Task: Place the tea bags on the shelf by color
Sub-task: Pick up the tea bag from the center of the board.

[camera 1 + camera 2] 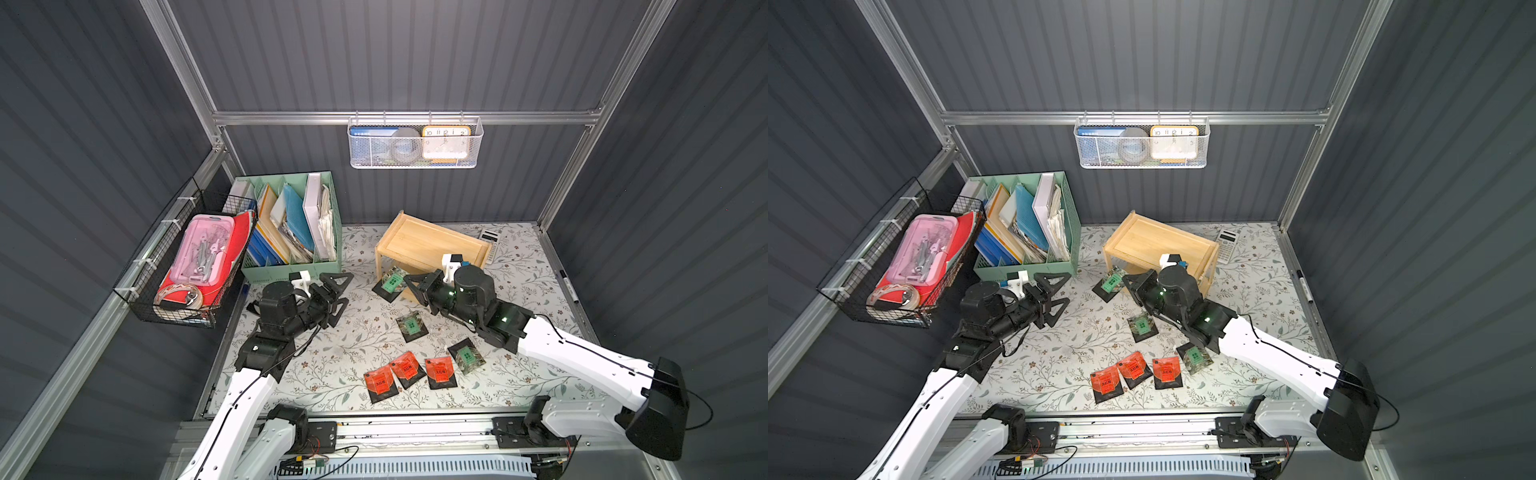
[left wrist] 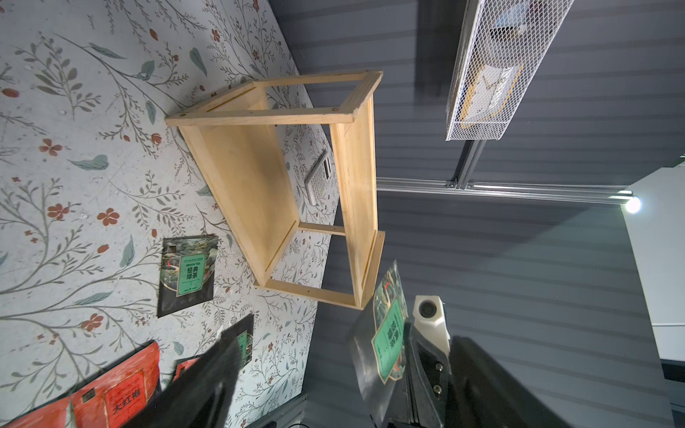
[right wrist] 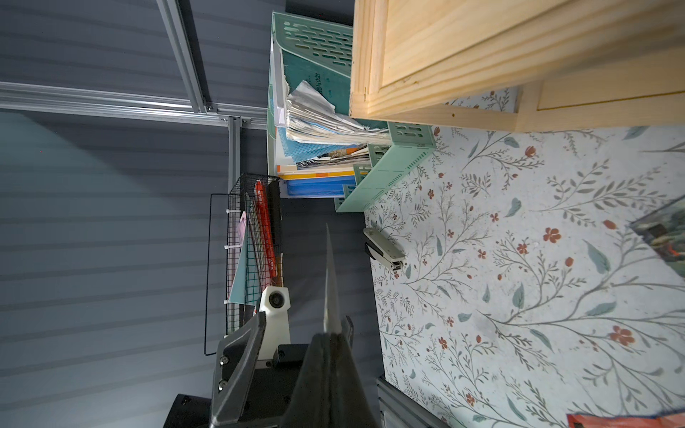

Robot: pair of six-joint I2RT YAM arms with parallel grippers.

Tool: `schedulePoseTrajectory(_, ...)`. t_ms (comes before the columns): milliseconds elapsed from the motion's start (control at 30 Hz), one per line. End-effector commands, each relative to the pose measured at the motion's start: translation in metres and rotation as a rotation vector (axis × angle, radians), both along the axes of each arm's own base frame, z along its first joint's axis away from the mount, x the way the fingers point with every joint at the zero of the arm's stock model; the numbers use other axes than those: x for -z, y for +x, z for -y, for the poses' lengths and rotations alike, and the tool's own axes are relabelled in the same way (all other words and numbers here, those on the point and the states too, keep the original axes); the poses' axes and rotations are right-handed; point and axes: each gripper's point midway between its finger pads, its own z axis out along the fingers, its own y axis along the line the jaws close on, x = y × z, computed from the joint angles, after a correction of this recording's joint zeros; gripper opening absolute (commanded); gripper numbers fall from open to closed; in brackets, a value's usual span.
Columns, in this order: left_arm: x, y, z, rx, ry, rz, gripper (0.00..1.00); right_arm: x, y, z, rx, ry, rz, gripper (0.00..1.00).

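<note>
The desk [image 1: 332, 365], covered with a flower pattern, carries everything. The shelf [image 1: 428, 245] of light wood is placed near the far edge, right of the middle, and is turned at an angle. The left end effector [image 1: 338, 296] is held over the left part of the desk with its jaws spread wide. The right end effector [image 1: 409, 284] is pressed together on a green tea bag [image 1: 391, 283], which is kept in the air just before the shelf's left end. A second green tea bag [image 1: 411, 327] is laid flat near the middle of the desk, and a third green tea bag [image 1: 467, 357] nearer the front edge. Three red tea bags [image 1: 406, 368] are laid close together along the front edge.
</note>
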Motion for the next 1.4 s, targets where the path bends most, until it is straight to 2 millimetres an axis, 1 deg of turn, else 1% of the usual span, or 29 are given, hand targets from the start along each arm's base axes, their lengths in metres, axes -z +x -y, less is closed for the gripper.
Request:
schedulePoseTrajectory(0,-0.02,0.002,0.004,0.013,-0.027,0.052,0.9,-0.018,0.006,-0.008,0.019,0.062,0.01,0.0)
schedulePoseTrajectory(200,-0.021,0.007,0.012,0.045,-0.048,0.06,0.84,-0.021,0.015,-0.02,0.018,0.083,-0.003,0.0)
schedulePoseTrajectory(400,-0.02,0.012,0.021,0.081,-0.055,0.063,0.78,-0.019,0.021,-0.032,0.006,0.096,-0.016,0.0)
schedulePoseTrajectory(533,-0.019,0.016,0.027,0.097,-0.06,0.065,0.72,-0.02,0.023,-0.04,-0.006,0.102,-0.02,0.0)
schedulePoseTrajectory(733,-0.02,0.023,0.035,0.116,-0.071,0.081,0.57,-0.02,0.024,-0.043,-0.008,0.105,-0.023,0.0)
schedulePoseTrajectory(833,-0.02,0.024,0.037,0.122,-0.071,0.081,0.46,-0.019,0.025,-0.043,-0.005,0.103,-0.023,0.0)
schedulePoseTrajectory(1033,-0.017,0.022,0.038,0.124,-0.072,0.075,0.28,-0.017,0.025,-0.042,-0.001,0.095,-0.029,0.0)
schedulePoseTrajectory(1367,-0.017,0.021,0.037,0.12,-0.075,0.079,0.11,-0.016,0.024,-0.04,0.001,0.084,-0.033,0.0)
